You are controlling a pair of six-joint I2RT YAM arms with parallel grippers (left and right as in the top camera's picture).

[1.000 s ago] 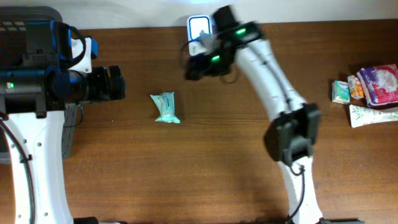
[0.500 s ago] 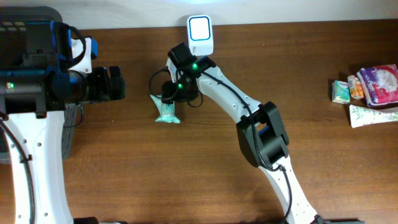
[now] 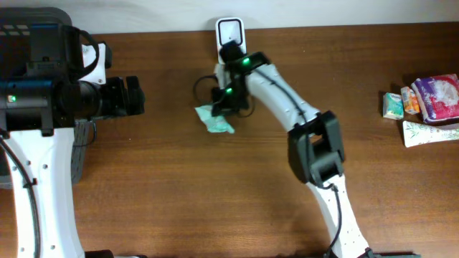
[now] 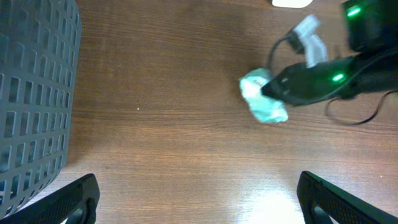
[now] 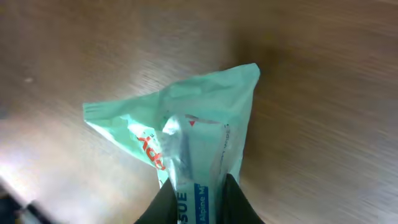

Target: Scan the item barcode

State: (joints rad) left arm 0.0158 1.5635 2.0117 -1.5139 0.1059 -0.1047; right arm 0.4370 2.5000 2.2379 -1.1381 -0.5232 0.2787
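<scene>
Your right end effector [image 5: 198,194] has just gone from wide apart to clamped together on one end of the tissue pack [image 5: 186,134]. A second ago that arm was up by the scanner [image 3: 231,32] and the pack lay alone on the counter [image 3: 215,201]. Half a second ago it had come down over the pack, and now the pack has turned and shifted toward the scanner with the fingers. I read that as the pick being made and the carry just beginning. You cannot tell from here whether the pack is fully clear of the wood. The printed face hangs away from the end effector, and no barcode is readable yet. The scanner stands just beyond the end effector, against the far edge of the counter, so the trip is short, but there is little room past it. Expect to turn the pack more than to travel. Bare wood lies open behind the end effector and to both sides. The pile of other packets [image 3: 427,100] is well off to its right. Your left end effector [image 3: 133,97] holds its fingers wide apart and empty, well off to the left beside the basket [image 4: 31,93], out of the path.
</scene>
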